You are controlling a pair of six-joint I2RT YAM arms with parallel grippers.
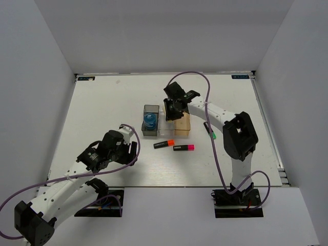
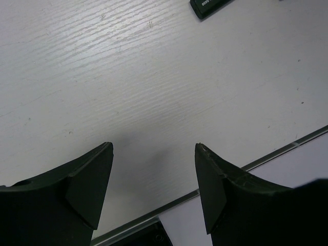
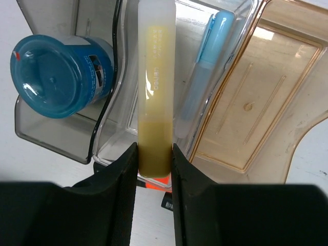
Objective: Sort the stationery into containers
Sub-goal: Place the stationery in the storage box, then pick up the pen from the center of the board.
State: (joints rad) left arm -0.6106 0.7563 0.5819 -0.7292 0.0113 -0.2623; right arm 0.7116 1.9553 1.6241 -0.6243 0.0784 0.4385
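Note:
My right gripper [image 3: 154,154] is shut on the pale yellow stick [image 3: 156,87] and holds it over the clear bin [image 3: 230,31], the middle of three bins. A light-blue stick [image 3: 202,72] lies in the clear bin. The blue round jar [image 3: 56,74] sits in the smoky grey bin [image 1: 150,122]. The tan bin [image 3: 256,102] holds nothing. An orange-ended highlighter [image 1: 164,144] and a pink-ended highlighter [image 1: 183,147] lie on the table in front of the bins. A green-ended highlighter [image 1: 210,130] lies by the right arm. My left gripper [image 2: 154,154] is open and empty over bare table.
The table's near edge [image 2: 215,182] runs just below my left fingers. A black highlighter end [image 2: 210,6] shows at the top of the left wrist view. White walls enclose the table on three sides.

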